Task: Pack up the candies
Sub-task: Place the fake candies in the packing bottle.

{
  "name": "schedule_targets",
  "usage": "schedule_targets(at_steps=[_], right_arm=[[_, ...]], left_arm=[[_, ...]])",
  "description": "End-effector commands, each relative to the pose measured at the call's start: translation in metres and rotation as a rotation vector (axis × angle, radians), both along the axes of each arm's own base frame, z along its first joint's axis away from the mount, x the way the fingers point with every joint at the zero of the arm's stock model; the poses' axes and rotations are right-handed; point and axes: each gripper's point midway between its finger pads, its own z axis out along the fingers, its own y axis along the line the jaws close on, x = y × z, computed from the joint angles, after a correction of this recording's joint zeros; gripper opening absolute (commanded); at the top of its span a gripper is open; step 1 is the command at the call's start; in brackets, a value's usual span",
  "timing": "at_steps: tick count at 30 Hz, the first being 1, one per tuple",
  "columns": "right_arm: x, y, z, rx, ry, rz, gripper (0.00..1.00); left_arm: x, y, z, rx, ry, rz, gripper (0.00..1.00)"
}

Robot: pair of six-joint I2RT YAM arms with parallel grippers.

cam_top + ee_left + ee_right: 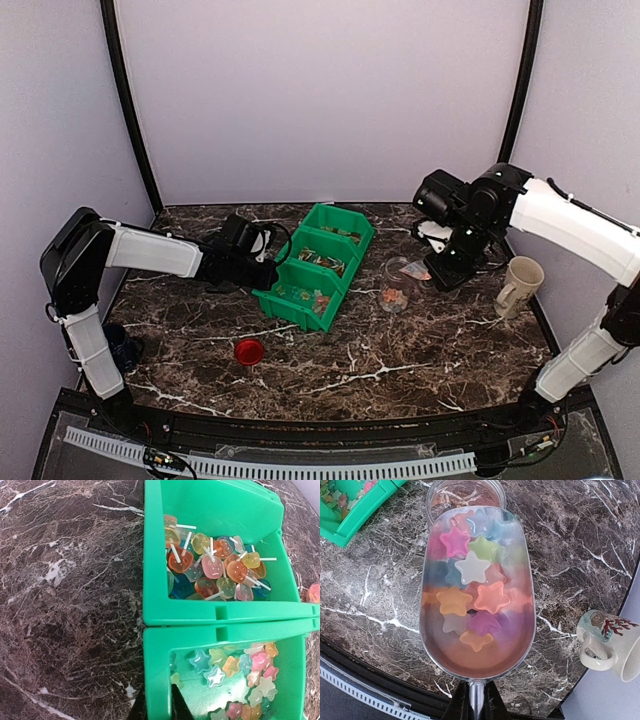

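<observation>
Pastel star-shaped candies point(472, 592) fill a metal scoop point(520, 645), and my right gripper point(476, 700) is shut on its handle. The scoop's tip hangs over a clear jar point(465, 492) with a few candies inside; from above, that jar point(395, 297) stands right of the green bins point(318, 262). My left gripper point(159, 707) is shut on the side wall of the near bin point(155, 670). That bin holds more star candies point(240, 675). The compartment behind it holds lollipops point(215, 570).
A round red lid point(249, 351) lies on the marble table in front of the bins. A cream mug point(520, 285) stands near the right edge, also seen in the right wrist view as the mug point(612, 642). A dark object point(125, 350) sits by the left arm's base.
</observation>
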Motion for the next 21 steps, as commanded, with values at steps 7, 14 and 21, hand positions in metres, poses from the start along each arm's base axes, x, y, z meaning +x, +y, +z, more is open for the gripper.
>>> schedule_targets(at_steps=[7,14,21], right_arm=[[0.004,0.005,0.002,-0.009,0.010,-0.011,0.00],[0.008,0.006,0.003,-0.024,-0.001,-0.012,0.00],[0.006,0.010,0.002,-0.035,0.005,0.002,0.00]], left_arm=[[0.025,-0.019,0.043,-0.113,-0.139,-0.004,0.00],[0.026,-0.021,0.041,-0.123,-0.134,-0.009,0.00],[0.025,-0.022,0.040,-0.123,-0.132,-0.011,0.00]])
